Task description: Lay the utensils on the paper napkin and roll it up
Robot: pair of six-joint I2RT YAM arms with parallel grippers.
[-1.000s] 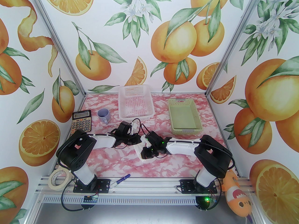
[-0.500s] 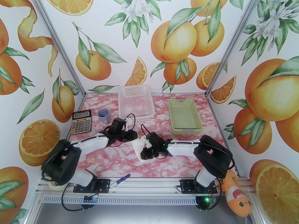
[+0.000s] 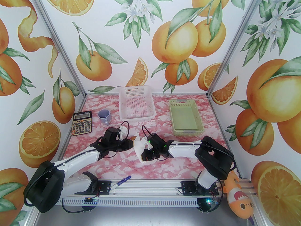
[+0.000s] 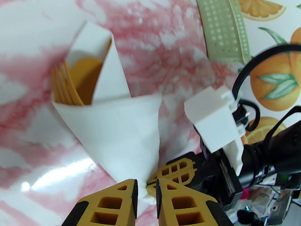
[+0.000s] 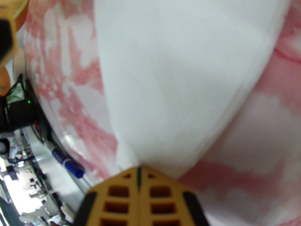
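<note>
Left wrist view: paper napkin [image 4: 122, 131] roll stretches upper-left from left tool [image 4: 145, 192], grip unclear; right tool [image 5: 138, 169] clamps its tip.

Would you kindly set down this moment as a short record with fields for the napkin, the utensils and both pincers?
paper napkin: rolled into a cone, open at one end
fork: inside the cone, tines at the open end
spoon: inside the cone, beside the fork
left pincer: slightly open beside the cone, holding nothing
right pincer: shut on the cone's narrow end
nearby, untouched: calculator, mug, pen
</note>
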